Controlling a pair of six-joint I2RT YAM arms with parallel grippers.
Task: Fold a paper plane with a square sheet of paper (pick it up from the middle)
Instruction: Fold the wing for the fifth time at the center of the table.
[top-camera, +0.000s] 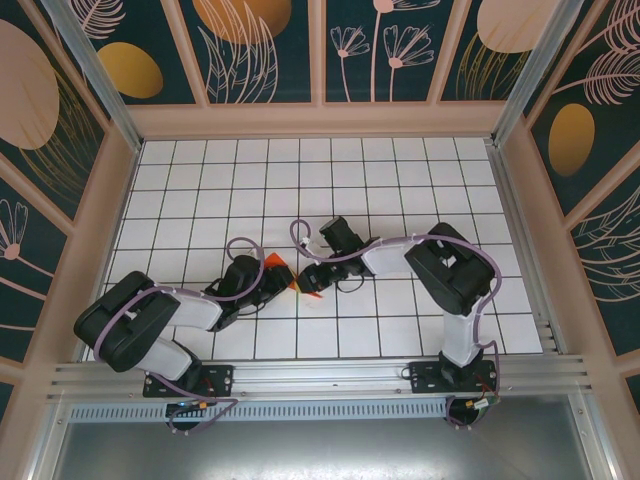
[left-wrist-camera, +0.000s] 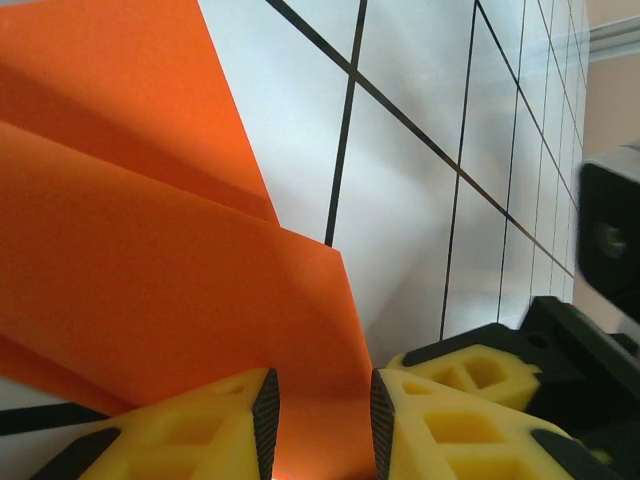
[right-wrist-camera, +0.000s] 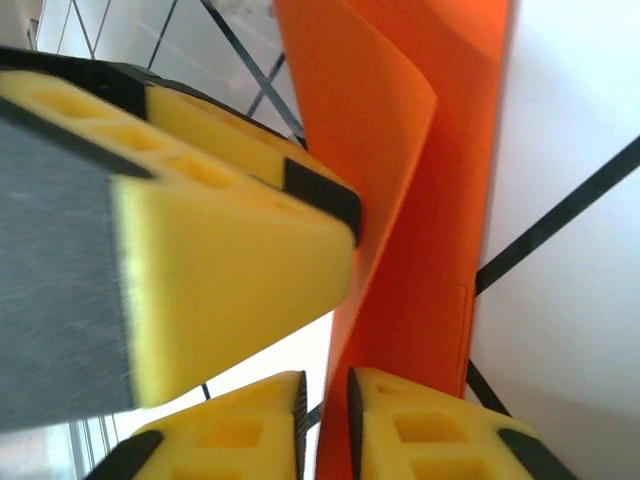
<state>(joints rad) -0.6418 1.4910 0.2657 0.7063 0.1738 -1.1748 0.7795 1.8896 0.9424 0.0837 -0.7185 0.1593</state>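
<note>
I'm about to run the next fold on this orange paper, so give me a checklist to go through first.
1. Sheet of paper between the fingers of the left tool: ok, orange shows in the gap.
2. Left tool clamped: not ok, jaws stand apart.
3. Paper edge inside the right tool: ok.
4. Right tool clamped: not ok, a slim gap shows.
5. Room between tools: not ok, a left finger sits close beside the right one's.
6. Crease alignment: cannot tell.

We count one folded orange paper sheet (left-wrist-camera: 150, 280), two arms (top-camera: 150, 325) (top-camera: 455, 270), two end effectors, the left end effector (left-wrist-camera: 320, 410) and right end effector (right-wrist-camera: 325, 398), and one desk (top-camera: 400, 190).
</note>
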